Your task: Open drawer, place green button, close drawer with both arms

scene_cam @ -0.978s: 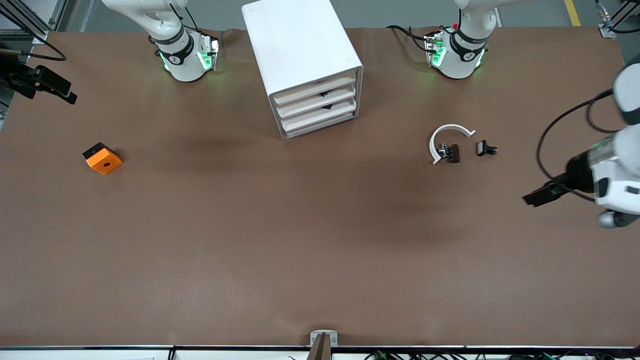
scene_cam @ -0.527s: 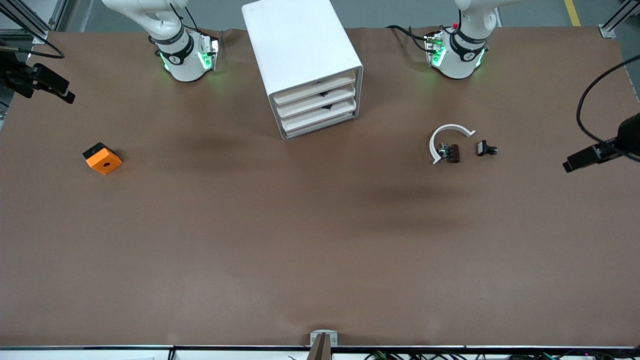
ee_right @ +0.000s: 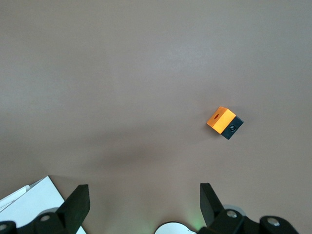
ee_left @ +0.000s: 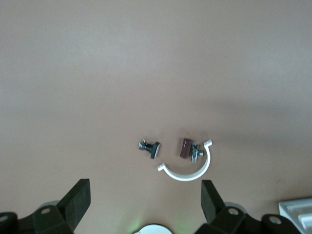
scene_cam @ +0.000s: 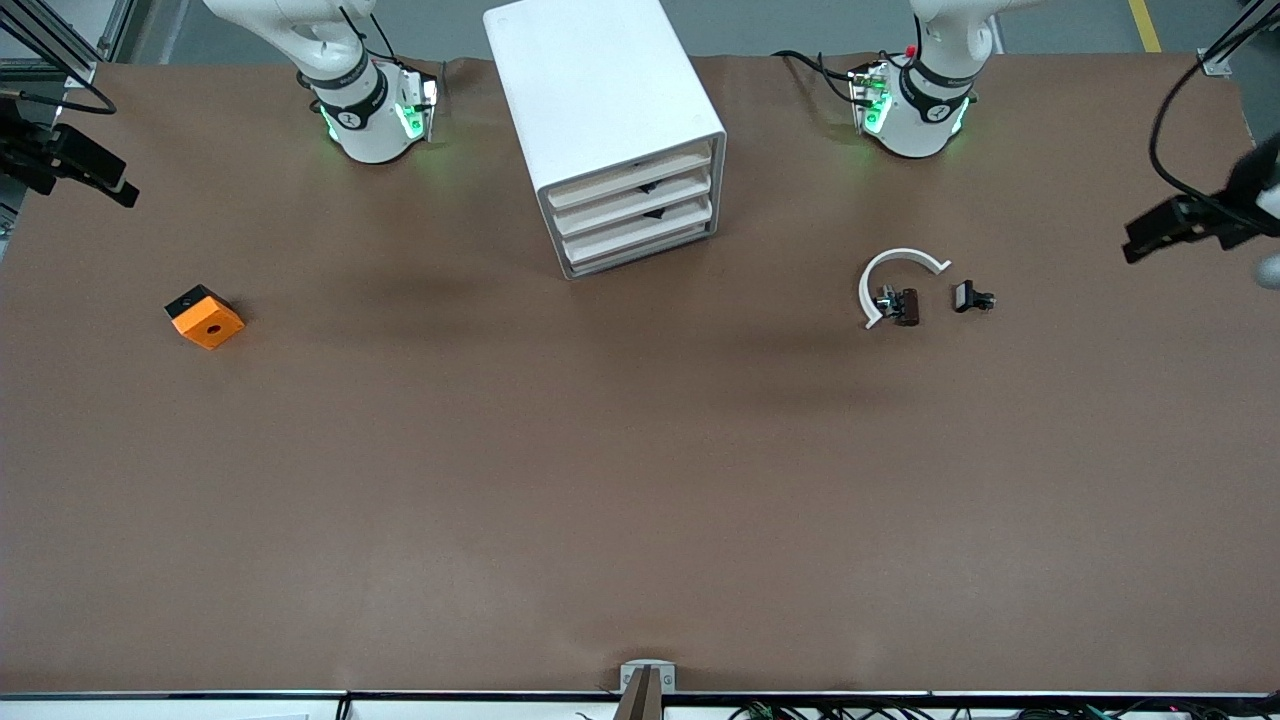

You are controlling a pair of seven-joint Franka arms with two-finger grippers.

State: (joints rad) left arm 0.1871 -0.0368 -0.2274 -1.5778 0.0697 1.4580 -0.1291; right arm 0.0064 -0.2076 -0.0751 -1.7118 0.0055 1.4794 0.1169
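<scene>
Between arm bases: cabinet (scene_cam: 600,110), drawer (scene_cam: 636,233) closed, front facing camera.

An orange cube (scene_cam: 206,318) with a round hole in its top face and a black block on one side sits on the brown tabletop (scene_cam: 560,480) toward the right arm's end; it also appears in the right wrist view (ee_right: 224,122). Toward the left arm's end lies a white arc (scene_cam: 893,281), an open ring on its flat. A small dark brown part with metal fittings (scene_cam: 901,305) lies inside the arc's opening, touching or just beside it. A small black part (scene_cam: 971,297) lies apart, just beside the arc, farther toward the left arm's end of the tabletop.
</scene>
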